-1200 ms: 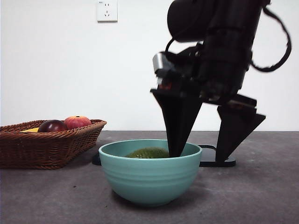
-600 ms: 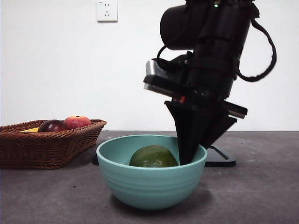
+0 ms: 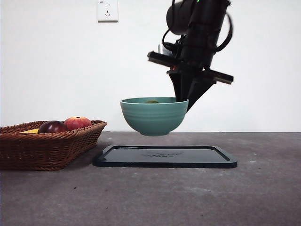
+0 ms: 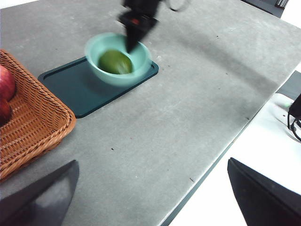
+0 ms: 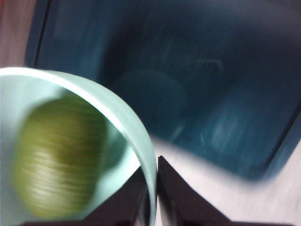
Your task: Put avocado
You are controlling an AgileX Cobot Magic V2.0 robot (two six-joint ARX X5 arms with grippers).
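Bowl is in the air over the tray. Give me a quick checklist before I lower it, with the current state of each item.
1. Right hand shut on the rim of the teal ceramic bowl: ok.
2. Dark green oval avocado inside the bowl: ok.
3. Bowl level: ok in the front view.
4. Bowl above the flat dark rectangular tray, clear of it: ok.
5. Left hand open, far from the bowl: ok.
6. Brown woven wicker basket with its fruit beside the tray, out of the path: ok.
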